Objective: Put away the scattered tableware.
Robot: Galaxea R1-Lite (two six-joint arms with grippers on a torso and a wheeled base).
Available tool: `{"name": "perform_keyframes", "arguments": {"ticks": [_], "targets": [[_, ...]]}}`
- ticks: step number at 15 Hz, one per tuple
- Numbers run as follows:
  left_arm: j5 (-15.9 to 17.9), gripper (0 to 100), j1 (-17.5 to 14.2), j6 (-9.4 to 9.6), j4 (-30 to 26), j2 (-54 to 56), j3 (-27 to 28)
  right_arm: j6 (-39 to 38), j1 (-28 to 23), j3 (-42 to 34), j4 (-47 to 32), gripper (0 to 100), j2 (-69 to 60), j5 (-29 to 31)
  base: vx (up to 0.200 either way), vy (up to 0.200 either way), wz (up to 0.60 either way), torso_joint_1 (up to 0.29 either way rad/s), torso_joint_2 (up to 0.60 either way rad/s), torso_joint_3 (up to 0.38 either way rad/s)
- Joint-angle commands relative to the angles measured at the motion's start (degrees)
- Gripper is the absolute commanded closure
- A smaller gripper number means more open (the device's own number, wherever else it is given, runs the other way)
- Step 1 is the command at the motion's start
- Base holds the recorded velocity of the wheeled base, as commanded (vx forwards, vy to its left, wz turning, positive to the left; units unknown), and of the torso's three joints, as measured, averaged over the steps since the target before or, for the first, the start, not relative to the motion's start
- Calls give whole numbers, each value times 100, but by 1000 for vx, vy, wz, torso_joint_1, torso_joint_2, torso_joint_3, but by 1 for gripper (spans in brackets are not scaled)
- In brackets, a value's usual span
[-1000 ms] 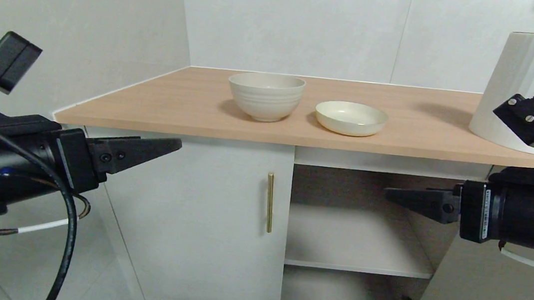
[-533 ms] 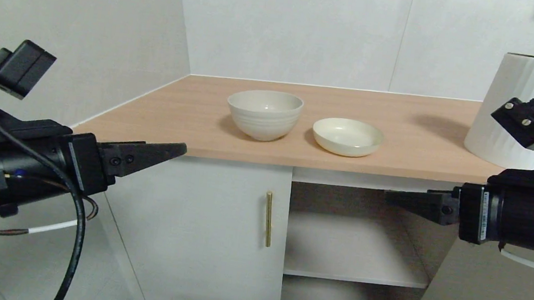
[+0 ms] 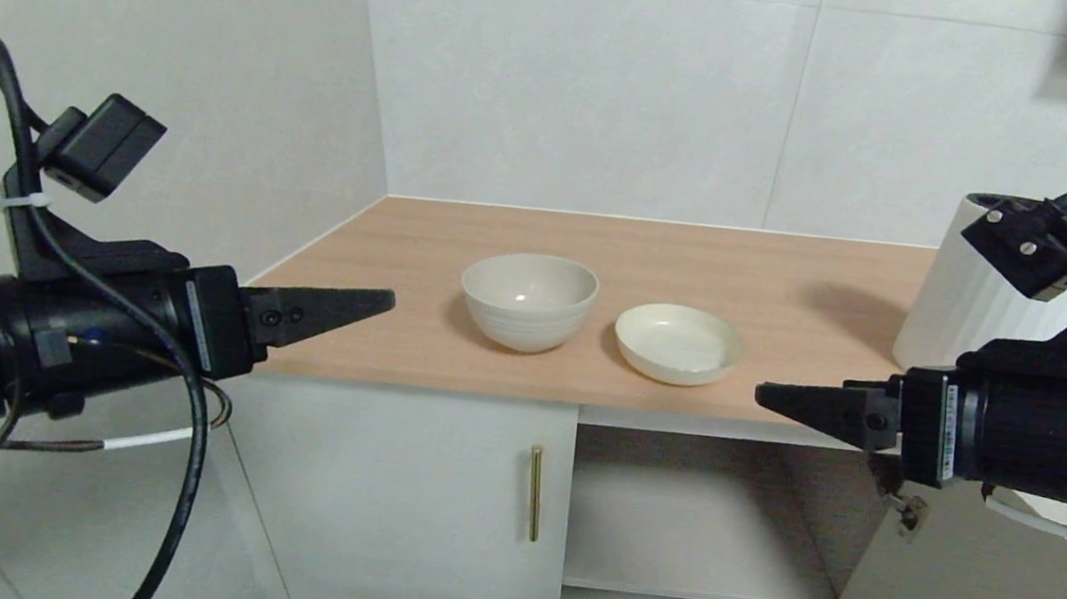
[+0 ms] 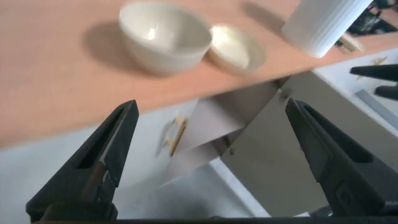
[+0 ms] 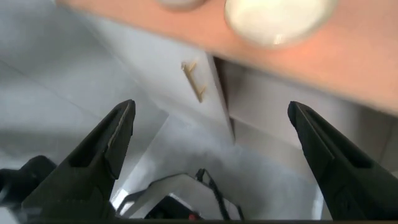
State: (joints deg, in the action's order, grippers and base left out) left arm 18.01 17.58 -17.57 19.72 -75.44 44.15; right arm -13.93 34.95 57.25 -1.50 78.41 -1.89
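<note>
Wrist views show left jaws, right jaws spread empty (head view: side-on); bowl (image 3: 527, 301) seemingly clear of dish (image 3: 678, 342).

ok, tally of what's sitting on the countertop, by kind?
bowl: 1
shallow dish: 1
white ribbed container: 1
total: 3
</note>
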Motion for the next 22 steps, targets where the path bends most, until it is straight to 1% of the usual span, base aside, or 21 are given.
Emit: {"name": "perform_keyframes", "arguments": {"ticks": [1, 2, 3, 4, 5, 6, 7, 8, 9, 10, 12, 13, 14, 15, 16, 17, 20, 22], "targets": [[-8, 0, 0, 8, -197, -393, 498, 119, -129, 6, 264, 0, 315, -13, 0, 0, 0, 193, -481, -286], [-16, 0, 0, 8, -478, -613, 893, 128, -182, -3, 519, 0, 491, 4, 0, 0, 0, 115, -286, -168], [-25, 0, -9, 8, -909, -780, 1297, 145, -226, 23, 730, 0, 667, 13, 0, 0, 0, 66, -149, -95], [-34, 0, -18, 8, -1173, -841, 1482, 172, -287, 76, 783, 0, 790, 22, 0, 0, 0, 36, -95, -51], [-25, 0, -26, 8, -1928, -947, 1842, 216, -454, 568, 704, 0, 1256, 101, 0, 0, 0, 0, 0, 0], [-34, 0, -18, 8, -2306, -1052, 2027, 172, -542, 946, 458, 0, 1519, 163, 0, 0, 0, 0, 0, 0], [-16, 0, -18, -1, -2429, -1158, 2194, 75, -612, 1271, 168, 0, 1774, 180, 0, 0, 0, 0, 0, 0], [-60, 0, -18, -63, -2429, -1307, 2255, -110, -647, 1474, 1, 0, 1994, 259, 0, 0, 0, 0, 0, 0], [-227, 0, 9, -467, -2421, -1527, 2414, -382, -726, 1658, -61, 0, 2161, 523, 0, 0, 0, 0, 0, 0], [-412, 0, 79, -986, -2421, -1799, 2633, -426, -806, 1764, -61, 0, 2266, 655, 0, 0, 0, 0, 0, 0], [-825, 0, 237, -1689, -2421, -2423, 3055, -426, -893, 1772, -43, 0, 2346, 743, 0, 0, 0, 0, 0, 0], [-992, 0, 290, -1794, -2412, -2687, 3170, -435, -893, 1772, -35, 0, 2389, 760, 0, 0, 0, 0, 0, 0], [-1089, 0, 325, -1873, -2403, -2880, 3275, -435, -893, 1772, -26, 0, 2433, 778, 0, 0, 0, 0, 0, 0], [-1238, 0, 395, -2102, -2394, -3170, 3504, -435, -893, 1764, -17, 0, 2469, 795, 0, 0, 0, 0, 0, 0], [-1361, 0, 422, -2286, -2394, -3364, 3688, -435, -893, 1764, -17, 0, 2477, 804, 0, 0, 0, 0, 0, 0], [-1431, 0, 431, -2365, -2394, -3531, 3829, -444, -893, 1755, -17, 0, 2477, 804, 0, 0, 0, 0, 0, 0], [-1607, 0, 431, -2445, -2386, -3979, 4136, -444, -893, 1746, -17, 0, 2469, 804, 0, 0, 0, 0, 0, 0], [-1660, 0, 413, -2445, -2386, -4181, 4242, -452, -893, 1737, -17, 0, 2469, 804, 0, 0, 0, 0, 0, 0]]}}
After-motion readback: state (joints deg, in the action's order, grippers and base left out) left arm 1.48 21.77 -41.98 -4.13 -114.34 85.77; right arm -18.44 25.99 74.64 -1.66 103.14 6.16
